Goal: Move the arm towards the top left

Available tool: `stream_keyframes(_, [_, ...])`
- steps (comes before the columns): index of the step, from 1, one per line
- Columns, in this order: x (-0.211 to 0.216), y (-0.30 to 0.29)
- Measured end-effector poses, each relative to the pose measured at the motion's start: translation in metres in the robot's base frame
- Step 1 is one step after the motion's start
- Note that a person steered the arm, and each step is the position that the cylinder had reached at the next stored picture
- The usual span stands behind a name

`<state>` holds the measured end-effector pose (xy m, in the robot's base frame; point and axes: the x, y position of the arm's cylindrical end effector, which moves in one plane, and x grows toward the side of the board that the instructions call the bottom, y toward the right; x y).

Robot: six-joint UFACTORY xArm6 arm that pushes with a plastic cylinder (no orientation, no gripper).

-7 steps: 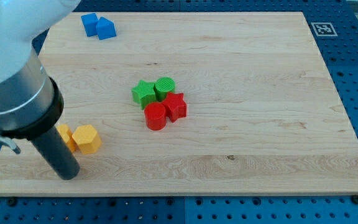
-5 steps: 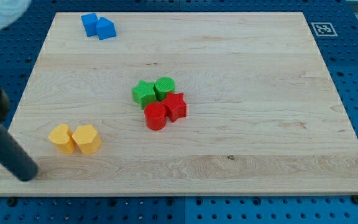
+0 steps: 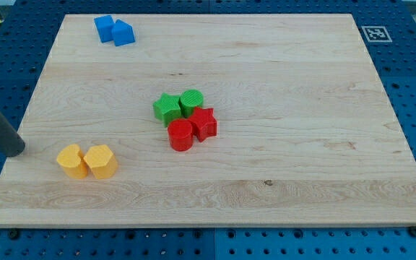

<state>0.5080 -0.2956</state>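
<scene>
My tip (image 3: 14, 149) is at the left edge of the wooden board (image 3: 266, 50), left of two yellow blocks (image 3: 72, 160) (image 3: 101, 161) and apart from them. The rod rises to the view's upper left and leaves the view. Two blue blocks (image 3: 105, 28) (image 3: 123, 33) lie touching at the board's top left, far above my tip.
A green star (image 3: 167, 108), a green cylinder (image 3: 191, 102), a red star (image 3: 204, 123) and a red cylinder (image 3: 181, 135) cluster at the board's middle. A blue pegboard (image 3: 410, 87) surrounds the board. A marker tag (image 3: 375, 33) sits at the top right.
My tip has moved left and then up, from just below the yellow blocks to the board's left edge. The arm body has left the view. No block has moved.
</scene>
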Motion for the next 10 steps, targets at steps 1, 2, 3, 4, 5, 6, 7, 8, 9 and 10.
stream_keyframes(1, [-0.035, -0.009])
stream_keyframes(2, [-0.064, -0.009])
stream_keyframes(3, [-0.092, 0.015])
stream_keyframes(4, [-0.112, 0.015])
stream_keyframes(5, [-0.175, 0.011])
stream_keyframes(6, [-0.232, 0.011])
stream_keyframes(7, [-0.255, 0.011])
stream_keyframes(8, [-0.255, 0.011])
stream_keyframes(9, [-0.28, 0.009])
stream_keyframes(10, [-0.314, 0.009])
